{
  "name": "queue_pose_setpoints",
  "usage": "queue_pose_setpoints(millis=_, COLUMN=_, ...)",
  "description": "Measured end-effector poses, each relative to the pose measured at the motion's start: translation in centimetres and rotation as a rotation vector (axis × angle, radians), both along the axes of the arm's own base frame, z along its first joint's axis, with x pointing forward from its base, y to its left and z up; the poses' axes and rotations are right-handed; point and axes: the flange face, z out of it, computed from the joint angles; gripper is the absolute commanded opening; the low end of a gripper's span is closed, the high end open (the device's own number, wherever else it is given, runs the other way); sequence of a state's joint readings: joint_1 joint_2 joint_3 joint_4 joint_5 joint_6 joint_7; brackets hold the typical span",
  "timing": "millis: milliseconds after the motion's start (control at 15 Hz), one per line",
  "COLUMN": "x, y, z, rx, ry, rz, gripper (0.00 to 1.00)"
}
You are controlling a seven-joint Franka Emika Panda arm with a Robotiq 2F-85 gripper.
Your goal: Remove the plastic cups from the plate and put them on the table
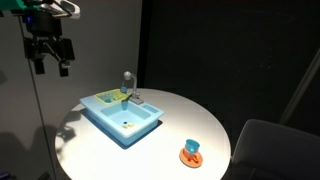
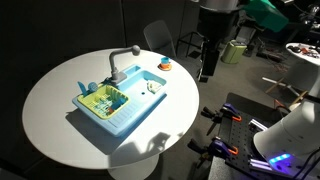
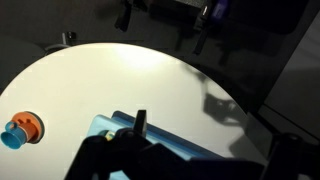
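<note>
Hand (image 1: 51,66) hangs high, well apart from the plastic cups (image 1: 193,147).

Blue cup (image 1: 193,147), orange plate (image 1: 186,157), white table (image 1: 195,115)

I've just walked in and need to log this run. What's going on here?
Nothing is being handled yet. The gripper hangs raised clear of the white table, fingers open and empty. The blue cup sits in an orange cup on the orange plate, apart from the light-blue tray.
</note>
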State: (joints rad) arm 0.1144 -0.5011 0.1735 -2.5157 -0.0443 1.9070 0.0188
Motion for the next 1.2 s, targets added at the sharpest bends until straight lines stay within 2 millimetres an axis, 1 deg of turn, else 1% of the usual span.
queue_pose_setpoints(millis=267, x=0.6, y=-0.9, z=0.2, rx=0.011, ry=-0.004, rz=-0.022, gripper=1.0)
queue_pose_setpoints(millis=600, x=1.9, y=-3.6, z=1.2, rx=0.008, ry=-0.042, rz=-0.063, gripper=1.0)
queue_pose_setpoints(millis=800, x=3.1, y=-6.1, z=1.4, rx=0.021, ry=-0.086, rz=-0.112, gripper=1.0)
queue_pose_setpoints(millis=1000, x=4.4, y=-9.4, z=1.2, rx=0.048, ry=-0.136, rz=-0.183, gripper=1.0)
queue_pose_setpoints(millis=1200, x=5.5, y=-12.8, z=0.6, rx=0.07, ry=-0.174, rz=-0.257, gripper=1.0)
